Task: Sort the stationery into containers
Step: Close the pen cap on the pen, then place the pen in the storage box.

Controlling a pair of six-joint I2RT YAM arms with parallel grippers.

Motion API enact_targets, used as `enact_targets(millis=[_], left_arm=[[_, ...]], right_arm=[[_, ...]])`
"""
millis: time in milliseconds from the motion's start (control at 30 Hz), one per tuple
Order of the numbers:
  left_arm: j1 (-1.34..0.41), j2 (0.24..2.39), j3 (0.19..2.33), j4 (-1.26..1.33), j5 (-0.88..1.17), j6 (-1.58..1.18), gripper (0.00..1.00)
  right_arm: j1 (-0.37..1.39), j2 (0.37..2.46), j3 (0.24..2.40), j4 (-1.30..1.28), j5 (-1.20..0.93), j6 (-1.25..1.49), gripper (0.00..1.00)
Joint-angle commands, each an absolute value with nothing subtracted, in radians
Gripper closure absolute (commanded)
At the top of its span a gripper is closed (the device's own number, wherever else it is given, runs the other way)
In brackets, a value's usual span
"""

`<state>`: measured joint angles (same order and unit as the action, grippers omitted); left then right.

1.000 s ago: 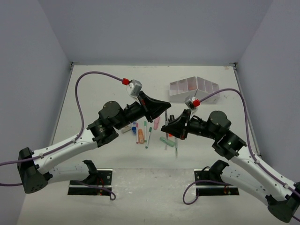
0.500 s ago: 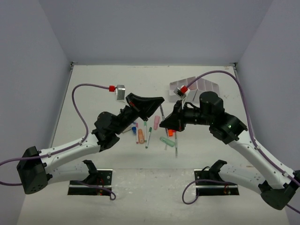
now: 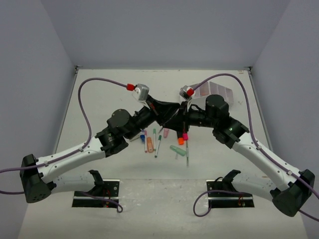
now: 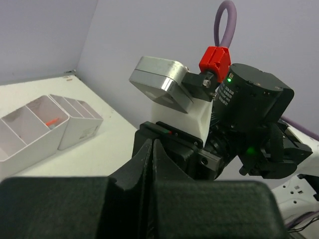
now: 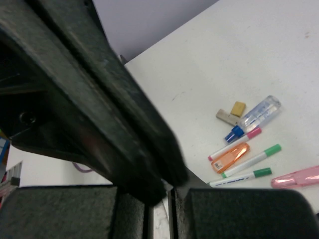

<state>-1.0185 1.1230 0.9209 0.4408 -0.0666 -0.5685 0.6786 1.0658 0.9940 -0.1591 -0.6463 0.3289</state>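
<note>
- The left hand has its fingers pressed flat together, and nothing shows between them.
- The right hand is almost closed, with only a thin slit between the fingers. Its own camera shows a thin pen-like thing in that slit.
- From above, the two hands meet tip to tip over the middle of the desk. In the right wrist view the black body of the left hand crosses just in front of the right fingers.
- Most of the loose stationery lies on the desk just to the near side and left of the hands, apart from both.
- In that cluster lie an orange highlighter, two green-capped pens, a pink-capped pen, a clear pen with a blue cap and small tan and grey blocks.
- A green highlighter and a thin pen lie nearer the bases, below the right hand.
- An orange tip and a pink tip sit right under the right hand. I cannot tell whether it touches them.
- The white organizer stands at the far right of the desk, beyond the hands and partly behind the right arm, with a small red item in one compartment.
</note>
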Motion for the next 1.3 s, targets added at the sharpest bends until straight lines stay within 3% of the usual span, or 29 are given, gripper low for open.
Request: enact_targets(millis=[0,133,167,300,500,700,1067,1200,1267], left_arm=[[-1.081,1.085,0.980,0.245,-0.013,-0.518,0.92],[-1.080,1.012,0.998,0.105,-0.371,-0.569,0.11],[-1.080,0.997,1.002,0.051,-0.474,-0.578,0.04],[-1.073,0.970,1.085,-0.202,-0.792,-0.693,0.00],[-1.074,1.005,1.044,-0.255,-0.744,-0.667,0.00],[-1.071,1.046,0.950,-0.203,-0.648,-0.664,0.00],[-1.065,1.034,0.910,-0.255,-0.652,-0.650,0.00],[-1.062,1.017,0.899,-0.269,-0.677,-0.651,0.00],[-1.057,1.011,0.899,-0.279,-0.689,-0.647,0.00]], right_arm=[[0.625,1.091,0.963,0.063,-0.496,0.364,1.00],[0.569,1.071,0.912,0.060,-0.413,0.374,1.00],[0.559,1.069,0.901,0.059,-0.385,0.373,1.00],[0.509,1.090,0.909,0.013,-0.076,0.350,1.00],[0.349,1.225,1.090,-0.074,0.276,0.341,1.00],[0.270,1.456,1.309,-0.146,0.314,0.303,1.00],[0.255,1.685,1.366,-0.144,0.303,0.283,0.99],[0.255,1.690,1.324,-0.128,0.306,0.302,0.87],[0.256,1.679,1.309,-0.126,0.304,0.311,0.72]])
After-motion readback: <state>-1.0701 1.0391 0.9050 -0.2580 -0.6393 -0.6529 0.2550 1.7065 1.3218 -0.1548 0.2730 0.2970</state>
